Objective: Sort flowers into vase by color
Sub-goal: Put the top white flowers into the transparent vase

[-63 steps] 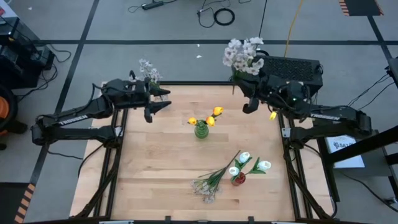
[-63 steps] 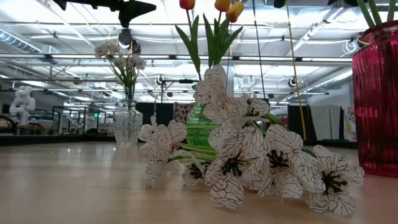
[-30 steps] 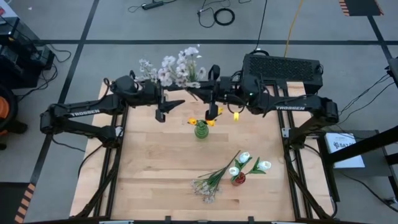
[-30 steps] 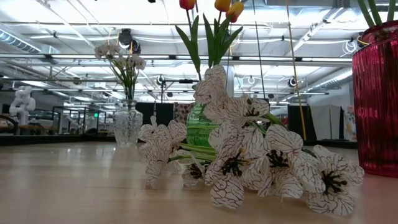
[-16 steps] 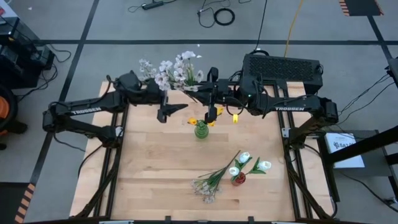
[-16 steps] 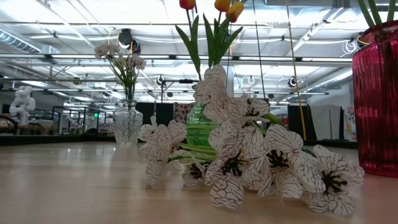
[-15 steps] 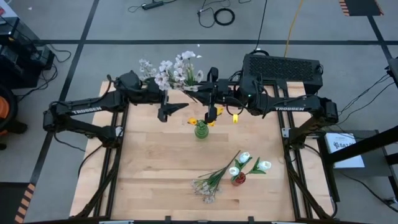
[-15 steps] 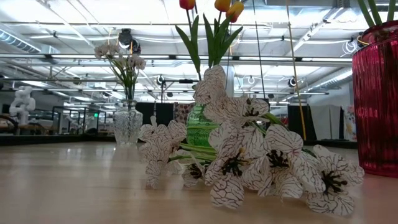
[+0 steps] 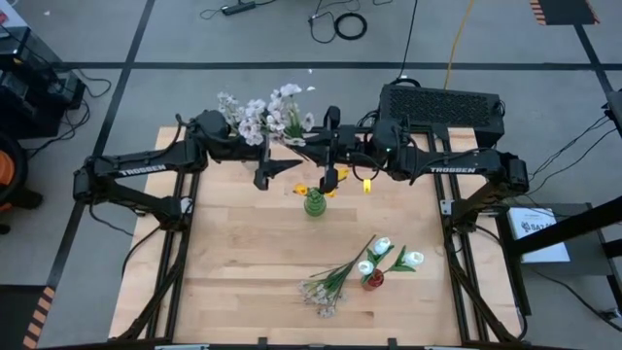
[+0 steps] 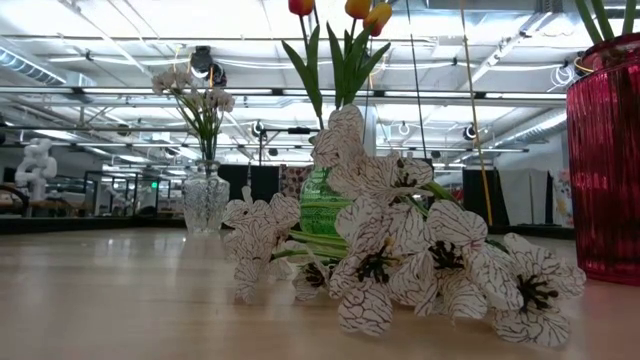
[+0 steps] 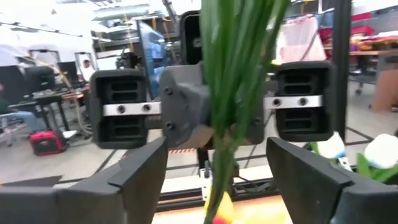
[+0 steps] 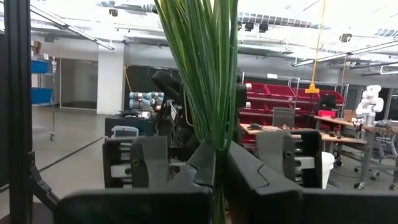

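While pinched in right pincer [image 12: 216, 168], spray [image 9: 270, 110] above green vase [image 9: 314, 203]

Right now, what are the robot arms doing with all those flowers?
The right gripper is shut on a bushy spray of pale blossoms, holding it up near the table's far edge. The left gripper is open right next to its stems, facing it. Orange tulips stand in the green vase, white tulips in the red vase, and another spray lies on the table.
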